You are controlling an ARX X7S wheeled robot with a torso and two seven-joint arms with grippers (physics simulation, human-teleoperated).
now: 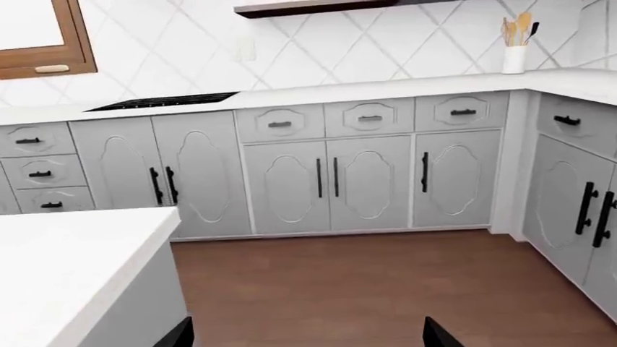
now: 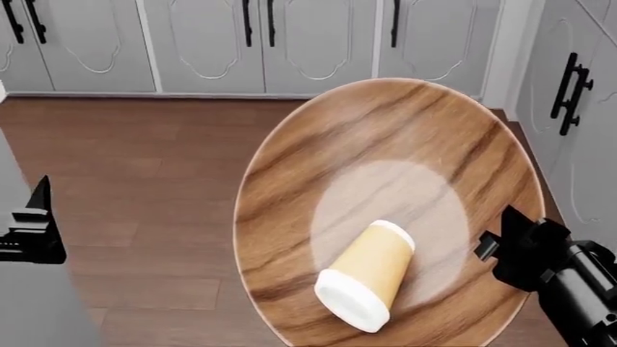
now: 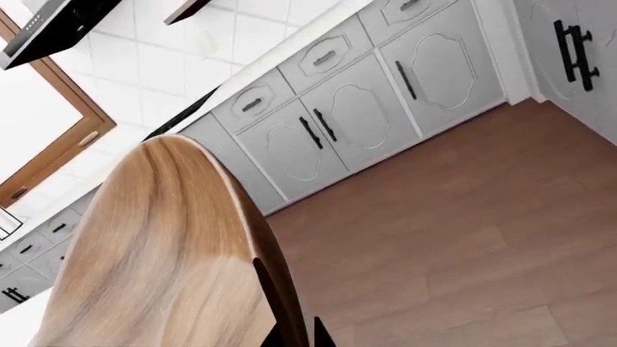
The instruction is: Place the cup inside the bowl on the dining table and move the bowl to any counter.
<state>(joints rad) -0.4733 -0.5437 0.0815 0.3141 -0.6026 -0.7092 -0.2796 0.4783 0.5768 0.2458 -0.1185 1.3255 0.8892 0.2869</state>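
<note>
Gripping the bowl (image 2: 386, 181) by its rim, the right gripper (image 2: 496, 246) has its dark fingers closed on the near right edge, one finger inside the rim and one outside, as the right wrist view shows at the bowl's edge (image 3: 274, 303). That bowl is held up in the air over the brown wood floor (image 2: 144, 181), with nothing under it, in front of the grey cabinet doors (image 2: 202, 36). Inside it the cup (image 2: 366, 285) lies on its side on the paler centre, its white lid toward the near rim and its base pointing toward the middle of the bowl, just left of the right gripper and not touching it.

At the head view's left edge the left gripper (image 2: 34, 231) hangs well apart from the bowl, holding nothing; its two fingertips (image 1: 438, 334) stand wide apart in the left wrist view. A white tabletop corner (image 1: 68, 267) lies beside it, and the counter (image 1: 386, 90) runs along the tiled wall above the cabinets.
</note>
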